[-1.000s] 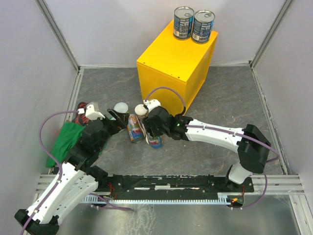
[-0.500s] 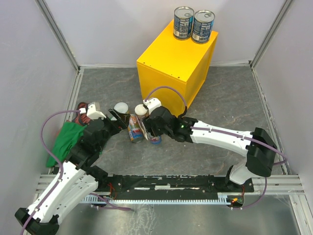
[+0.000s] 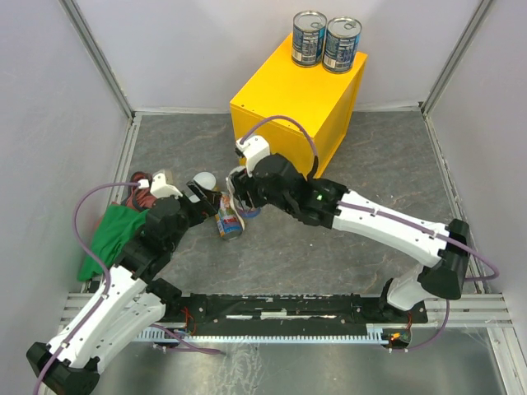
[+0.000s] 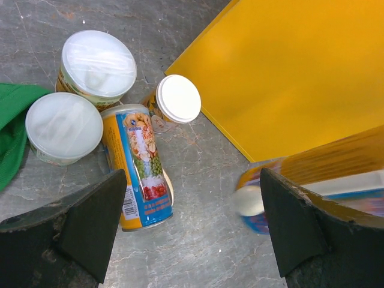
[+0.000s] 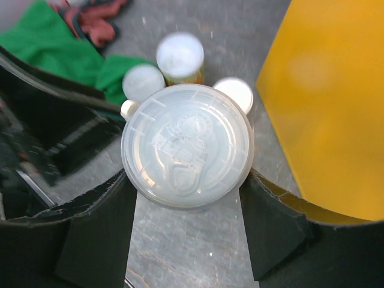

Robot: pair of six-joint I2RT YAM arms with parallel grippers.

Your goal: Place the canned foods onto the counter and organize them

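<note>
From above, the right gripper (image 3: 244,196) has risen off the floor with the tall can (image 3: 248,211) it already held a second ago. It has carried the can toward twelve o'clock, so it now hangs just in front of the near face of the counter (image 3: 284,95). Its jaws stand partly closed, clamped on the can's sides. Two blue cans (image 3: 309,37) stand together on the counter top, at its one o'clock corner. The left gripper (image 3: 206,204), spread wide and empty, hovers at nine o'clock of the right one, over a lying can (image 3: 229,224). The left wrist view shows that lying can low between the spread fingers. Three pale-lidded cans (image 4: 99,63) stand upright from ten to twelve o'clock of it, green cloth (image 4: 12,120) lies at nine, and the lifted can is a blur at four. The right wrist view looks straight down on the tall can's pale lid, pinched at nine and three o'clock by the fingers (image 5: 96,234), with the counter's yellow face at two o'clock. The lift is still under way and raising the can onto the counter top comes next, while four cans are still on the floor.
</note>
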